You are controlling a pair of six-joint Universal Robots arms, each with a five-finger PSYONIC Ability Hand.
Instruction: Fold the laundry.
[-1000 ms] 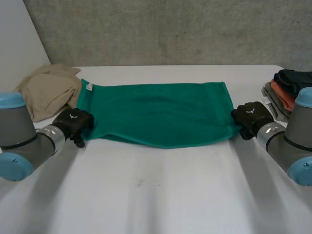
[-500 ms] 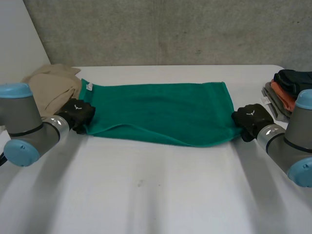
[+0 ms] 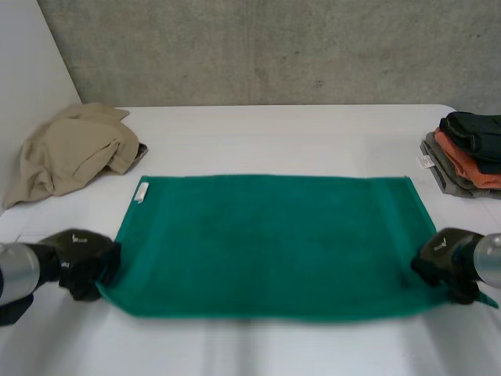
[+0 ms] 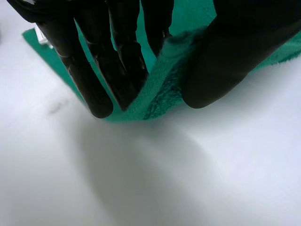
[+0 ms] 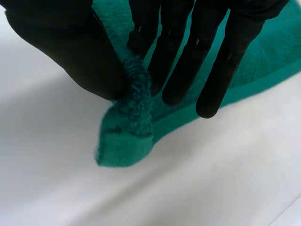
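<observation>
Left hand (image 3: 78, 254): clamped on the near-left corner of the green towel (image 3: 270, 239), the cloth nipped between thumb and fingers (image 4: 89, 70) in the left wrist view.

Right hand (image 3: 448, 257): closed in the same way on the near-right corner, with a tuft of terry caught between thumb and fingers (image 5: 178, 61) and the corner tip hanging below the grip.

Towel: lay spread flat on the white table (image 3: 274, 133), its long axis running left to right from one hand to the other. The body of the cloth lay beyond both hands, toward the far side of the table. A white label (image 3: 142, 191) sat at its far-left corner. Each hand was nearest its own corner.

Judgement: the next fold would likely carry the near edge away from the robot and onto the far edge, with both hands travelling together.

Beige garment (image 3: 74, 145): crumpled at far left, apart from the towel.

Stack of folded clothes (image 3: 468, 153): sat at the table's far right edge.
</observation>
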